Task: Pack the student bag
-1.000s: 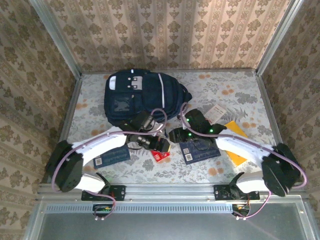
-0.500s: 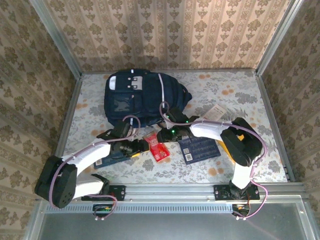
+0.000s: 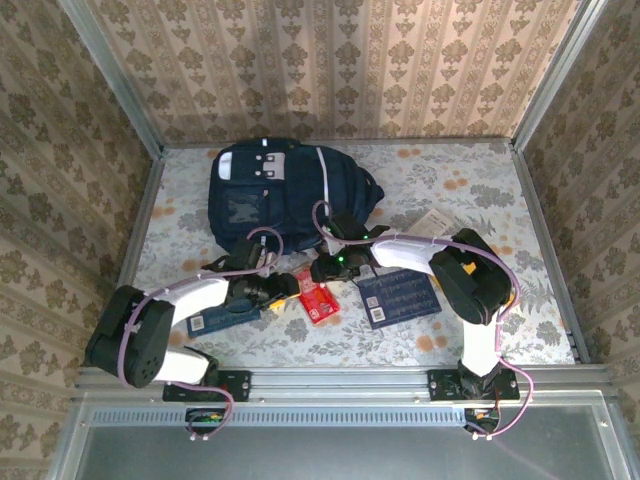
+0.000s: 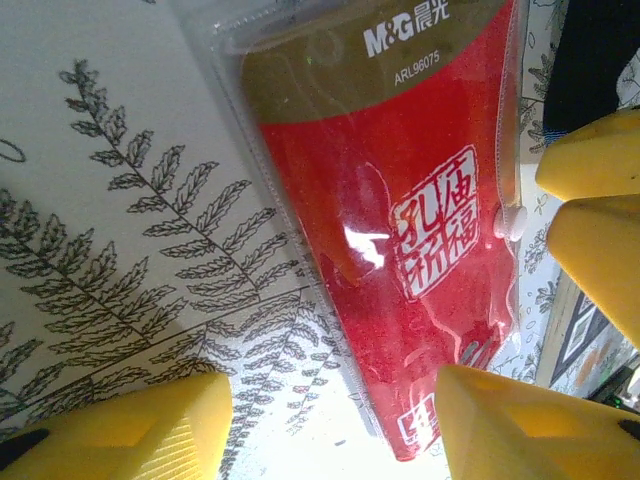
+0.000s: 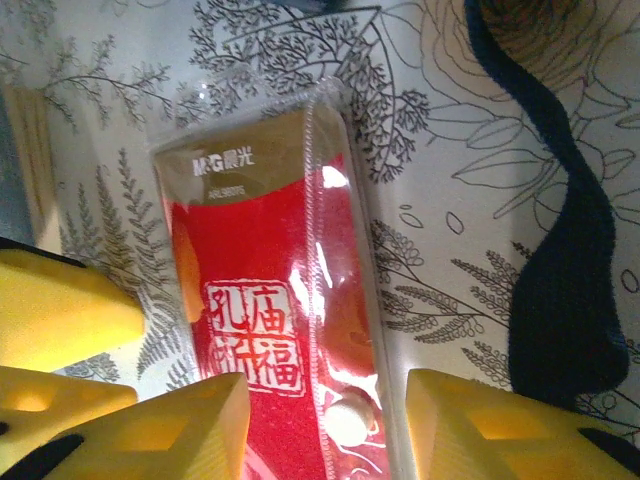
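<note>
One large navy student bag (image 3: 285,195) lies at the back of the floral tablecloth (image 3: 450,180), left of centre. Just in front of it, the left gripper (image 3: 285,290) and right gripper (image 3: 318,272) both hang open, their yellow fingers (image 5: 150,420) straddling a flat red stationery packet (image 3: 318,300).

Top view looks down from behind; both wrist views closely share the red packet (image 5: 255,300)
</note>
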You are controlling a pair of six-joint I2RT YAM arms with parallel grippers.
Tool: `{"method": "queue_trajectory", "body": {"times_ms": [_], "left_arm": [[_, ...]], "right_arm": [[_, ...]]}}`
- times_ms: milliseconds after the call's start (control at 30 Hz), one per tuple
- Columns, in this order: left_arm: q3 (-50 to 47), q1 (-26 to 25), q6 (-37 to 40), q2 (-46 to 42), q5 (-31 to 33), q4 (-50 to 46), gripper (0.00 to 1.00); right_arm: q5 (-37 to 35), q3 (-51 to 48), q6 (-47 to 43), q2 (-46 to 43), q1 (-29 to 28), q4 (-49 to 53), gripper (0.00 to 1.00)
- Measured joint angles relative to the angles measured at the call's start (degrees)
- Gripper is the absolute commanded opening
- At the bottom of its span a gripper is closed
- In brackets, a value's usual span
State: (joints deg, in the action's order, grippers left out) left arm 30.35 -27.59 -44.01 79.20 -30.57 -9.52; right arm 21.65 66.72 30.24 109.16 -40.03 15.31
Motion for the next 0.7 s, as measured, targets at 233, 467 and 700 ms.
{"method": "queue_trajectory", "body": {"times_ms": [233,467,700], "left_arm": [[0.04,0.52,0.02,0.74,-0.83,0.15,0.57],[0.11,0.79,0.0,2.34,-2.62,2.12,0.53],[-0.2,1.03,0.02,2.51,-2.69,2.32,0.49]], "right_arm": [[1.51,0.07,-0.04,1.46,0.28,0.11,0.47],[8.44,-1.14,1.62,1.86,0.22,-3.43,0.46],[16.15,-3.74,6.29,2.08,0.83,-9.07,0.45]]}}
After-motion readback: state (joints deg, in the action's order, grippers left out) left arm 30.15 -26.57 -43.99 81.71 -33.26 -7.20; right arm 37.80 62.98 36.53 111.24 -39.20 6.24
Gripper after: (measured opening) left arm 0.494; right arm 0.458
